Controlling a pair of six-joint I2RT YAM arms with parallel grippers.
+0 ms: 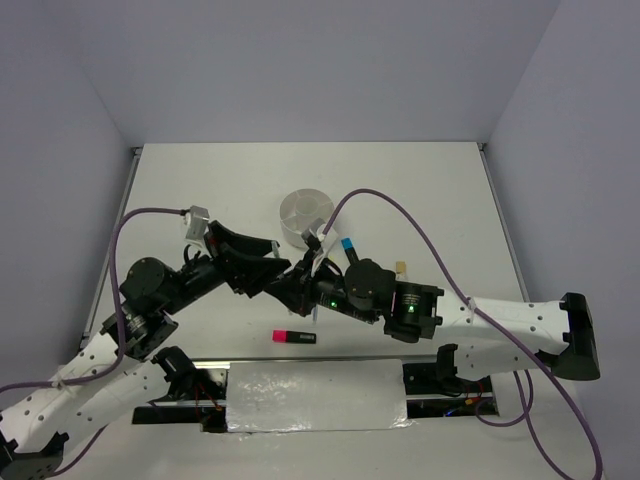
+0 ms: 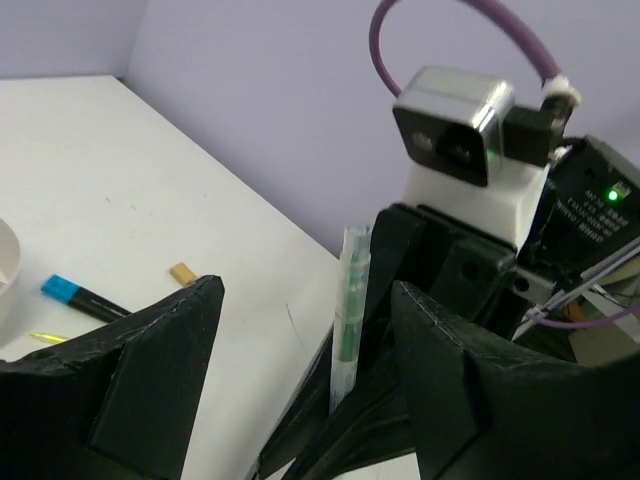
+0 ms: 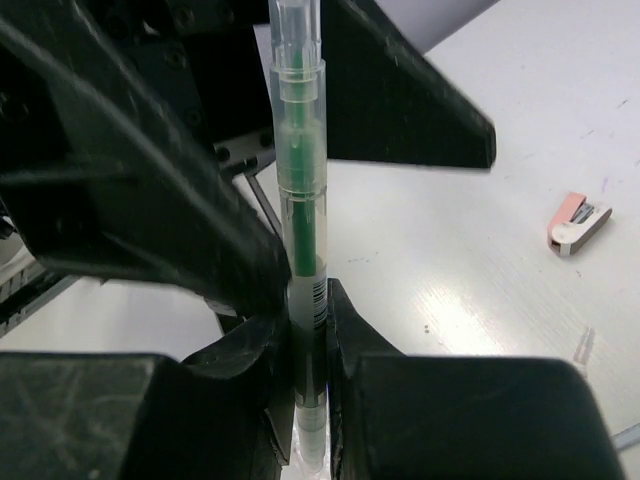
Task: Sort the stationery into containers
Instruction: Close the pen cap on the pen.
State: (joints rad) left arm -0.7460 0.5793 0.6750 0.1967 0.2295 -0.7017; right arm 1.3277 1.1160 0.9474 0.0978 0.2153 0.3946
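My right gripper (image 3: 308, 305) is shut on a thin clear pen with a green core (image 3: 298, 190) and holds it upright above the table. The pen also shows in the left wrist view (image 2: 350, 310), standing between the spread fingers of my left gripper (image 2: 308, 290), which is open and does not touch it. In the top view the two grippers, left (image 1: 272, 262) and right (image 1: 300, 287), meet just in front of the round white cup (image 1: 305, 215). A pink-and-black highlighter (image 1: 293, 337) lies near the front edge. A blue-and-black highlighter (image 1: 347, 245) lies right of the cup.
A small tan eraser (image 1: 400, 267) lies right of the blue highlighter and shows in the left wrist view (image 2: 182, 273), near a thin yellow stick (image 2: 45, 338). A small pink-and-white piece (image 3: 578, 222) lies on the table in the right wrist view. The cup's rim (image 2: 6, 262) is at the far left of the left wrist view.
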